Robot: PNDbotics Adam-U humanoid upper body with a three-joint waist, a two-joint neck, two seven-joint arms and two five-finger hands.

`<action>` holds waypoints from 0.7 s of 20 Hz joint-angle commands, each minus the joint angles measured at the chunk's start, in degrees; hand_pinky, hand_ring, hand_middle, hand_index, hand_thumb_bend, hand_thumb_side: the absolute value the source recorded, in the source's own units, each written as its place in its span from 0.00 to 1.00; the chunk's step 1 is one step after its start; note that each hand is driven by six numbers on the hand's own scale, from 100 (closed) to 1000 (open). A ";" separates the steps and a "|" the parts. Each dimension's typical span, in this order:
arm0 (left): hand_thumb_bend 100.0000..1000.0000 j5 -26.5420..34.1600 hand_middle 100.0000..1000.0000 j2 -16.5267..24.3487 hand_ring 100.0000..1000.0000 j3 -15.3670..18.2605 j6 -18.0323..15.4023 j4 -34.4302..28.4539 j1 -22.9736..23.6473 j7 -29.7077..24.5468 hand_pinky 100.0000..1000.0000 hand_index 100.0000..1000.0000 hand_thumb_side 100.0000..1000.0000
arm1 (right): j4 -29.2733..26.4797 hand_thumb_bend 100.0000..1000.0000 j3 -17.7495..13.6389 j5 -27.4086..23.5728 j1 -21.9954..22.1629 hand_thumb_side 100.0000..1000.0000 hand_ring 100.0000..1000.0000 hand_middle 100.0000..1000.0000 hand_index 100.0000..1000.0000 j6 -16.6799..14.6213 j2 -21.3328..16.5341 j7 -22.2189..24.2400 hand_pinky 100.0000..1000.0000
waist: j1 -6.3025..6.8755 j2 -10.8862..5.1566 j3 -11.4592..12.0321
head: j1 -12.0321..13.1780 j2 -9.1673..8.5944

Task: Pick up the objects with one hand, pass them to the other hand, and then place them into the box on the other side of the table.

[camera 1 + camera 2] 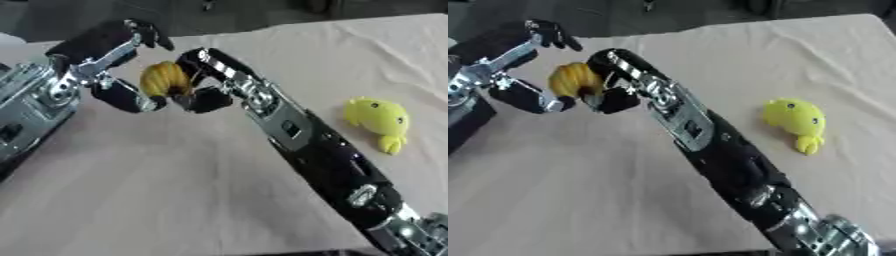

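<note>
A yellow-orange ribbed object hangs above the table at the upper left. My right hand reaches in from the lower right, and its fingers are curled round the object's right side. My left hand comes in from the left and straddles the object's left side. One finger stretches above the object and the thumb sits below it, spread apart. Whether they touch the object is unclear. A yellow plush toy with small dark eyes lies on the table at the right, away from both hands.
A beige cloth with a few creases covers the table. Its far edge meets dark floor. My left arm's silver and black forearm fills the left side. A pale shape shows at the far left edge.
</note>
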 commanded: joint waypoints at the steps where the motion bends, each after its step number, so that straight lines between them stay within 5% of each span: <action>1: 0.49 -0.44 0.73 0.55 0.75 0.42 -0.14 -0.16 -0.69 0.01 0.77 0.78 0.00 | -1.89 0.00 -0.05 -1.15 -0.92 0.00 0.59 0.45 0.53 0.27 -0.85 0.00 0.60 | 0.03 -0.81 0.03 | 0.24 -0.11; 14: 0.39 1.48 0.69 -0.41 0.72 0.50 -0.39 0.17 -0.63 3.31 0.76 0.75 0.00 | -1.94 0.00 -0.23 -2.15 -0.85 0.00 0.58 0.45 0.53 -0.22 -0.80 0.47 0.60 | 0.05 -0.75 -0.08 | 0.53 -0.44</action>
